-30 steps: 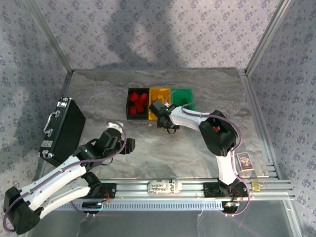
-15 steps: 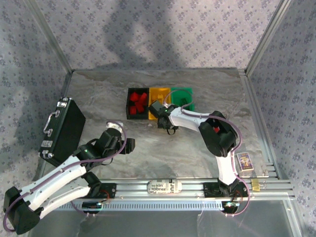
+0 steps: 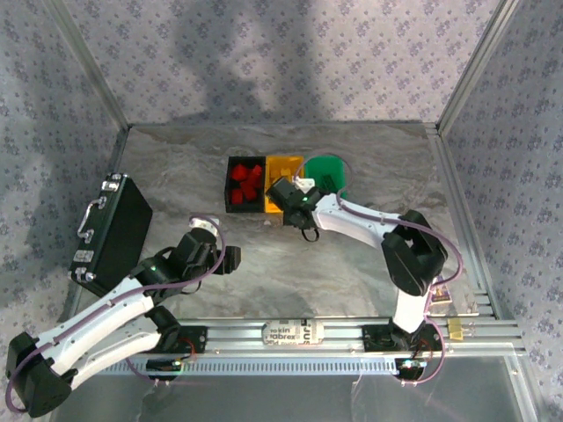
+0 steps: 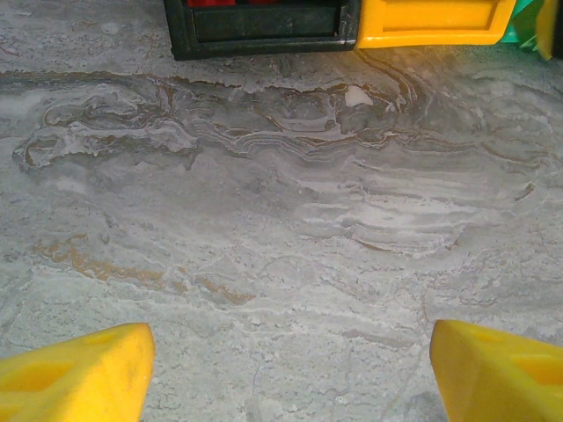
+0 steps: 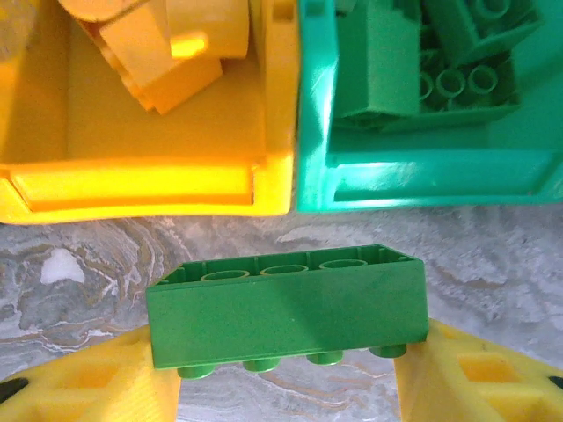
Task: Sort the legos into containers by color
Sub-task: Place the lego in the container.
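A green lego point(image 5: 286, 316) hangs on its side, studs pointing down, with my right gripper point(image 5: 286, 365) shut on its two ends. It is just above the table in front of the seam between the yellow container point(image 5: 149, 185) and the green container point(image 5: 422, 180). Yellow legos point(image 5: 163, 44) lie in the yellow one and green legos point(image 5: 422, 61) in the green one. From above, the black container point(image 3: 230, 186) holds red legos point(image 3: 246, 180), and the right gripper point(image 3: 286, 198) is at the yellow container's point(image 3: 283, 167) near edge. My left gripper point(image 4: 286, 369) is open over bare table.
A large black case point(image 3: 114, 230) lies at the table's left edge. A small card point(image 3: 437, 290) lies by the right arm's base. A metal rail point(image 3: 290, 334) runs along the near edge, and patterned walls close in the sides and back.
The right arm's elbow has swung right and toward the near edge, uncovering more of the green container. Its gripper stays by the yellow container. The left arm has not moved.
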Robot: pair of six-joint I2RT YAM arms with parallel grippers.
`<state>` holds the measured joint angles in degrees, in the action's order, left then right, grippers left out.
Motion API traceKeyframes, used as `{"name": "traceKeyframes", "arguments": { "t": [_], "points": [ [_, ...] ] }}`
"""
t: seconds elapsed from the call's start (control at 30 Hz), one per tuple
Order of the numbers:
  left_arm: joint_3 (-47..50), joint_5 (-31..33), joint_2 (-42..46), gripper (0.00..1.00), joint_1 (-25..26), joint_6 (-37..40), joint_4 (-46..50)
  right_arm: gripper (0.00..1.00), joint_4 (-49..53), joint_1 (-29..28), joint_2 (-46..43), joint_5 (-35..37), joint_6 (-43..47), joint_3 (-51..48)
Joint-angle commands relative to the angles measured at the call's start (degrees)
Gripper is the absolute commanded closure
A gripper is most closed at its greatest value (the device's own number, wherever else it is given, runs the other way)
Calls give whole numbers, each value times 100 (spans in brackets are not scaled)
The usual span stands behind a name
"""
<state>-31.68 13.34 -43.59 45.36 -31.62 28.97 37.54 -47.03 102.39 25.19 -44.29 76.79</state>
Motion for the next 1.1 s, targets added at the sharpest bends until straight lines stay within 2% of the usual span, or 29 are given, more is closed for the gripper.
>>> {"name": "traceKeyframes", "arguments": {
  "t": [0.0,0.37,0.8,0.97,1.07],
  "points": [
    [-70,90,1,18,-19,-33,72,41,254,177,-251,234,226,69],
    [-198,81,40,18,-16,-13,185,40,185,1166,-398,-299,781,573],
    [-323,143,53,18,-12,12,318,37,398,2055,420,-1087,1106,1722],
    [-376,173,77,18,-13,-9,389,31,636,2134,737,-1241,1153,2272],
    [-409,178,99,18,-11,-9,446,21,699,2148,766,-1282,1267,2482]
  ]
}}
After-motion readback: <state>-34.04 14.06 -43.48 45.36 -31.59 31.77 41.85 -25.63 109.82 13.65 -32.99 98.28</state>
